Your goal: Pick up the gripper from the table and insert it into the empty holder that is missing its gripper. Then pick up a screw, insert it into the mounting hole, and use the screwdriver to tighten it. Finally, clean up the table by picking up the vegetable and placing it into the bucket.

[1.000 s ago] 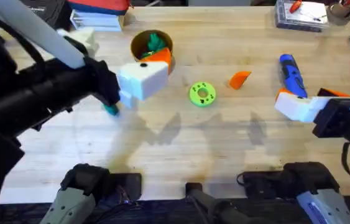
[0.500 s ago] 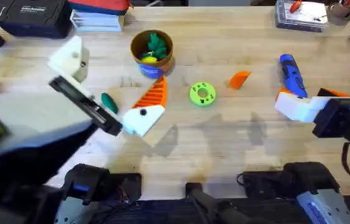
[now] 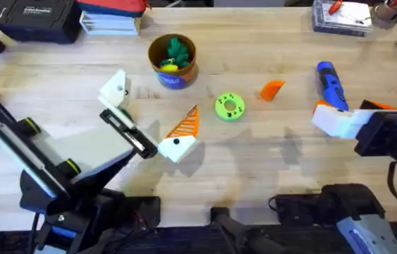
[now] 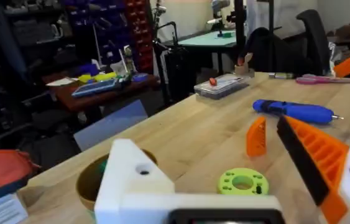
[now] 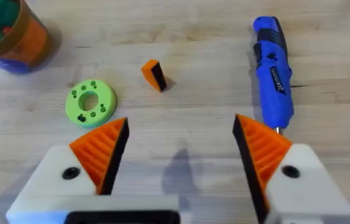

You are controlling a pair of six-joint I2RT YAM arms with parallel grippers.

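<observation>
Sitting on the bare wood is the gripper (image 3: 272,89), the loose orange wedge, just beside the green ring disc (image 3: 229,106) and a little way from the screwdriver (image 3: 331,85). It looks like a light, rigid printed part, ribbed on 1 face, so it should not crush, but it is small enough to skid or flip if it is nudged before the pinch closes. My call: squeeze it across the 2 flat sides, low and near the thick end, keeping the ribbed face free for seating.

Over to the empty holder (image 3: 115,88): it is the bare white block on the left gripper (image 3: 149,113), facing an orange-tipped finger (image 3: 184,125) across a wide gap, nothing between them. So the left one is spread wide and carrying nothing, hanging over the table near the bucket (image 3: 173,61), which has green toys inside.

The right gripper (image 5: 181,149) hovers over the near right of the table, both orange pads (image 5: 103,149) set well apart and empty. From its wrist view the gripper (image 5: 154,74) lies ahead between the disc (image 5: 91,102) and the screwdriver (image 5: 273,68), well within reach by the look of it.

The screwdriver is the heavier item, smooth and round, so likely to roll; grip mid-body.
</observation>
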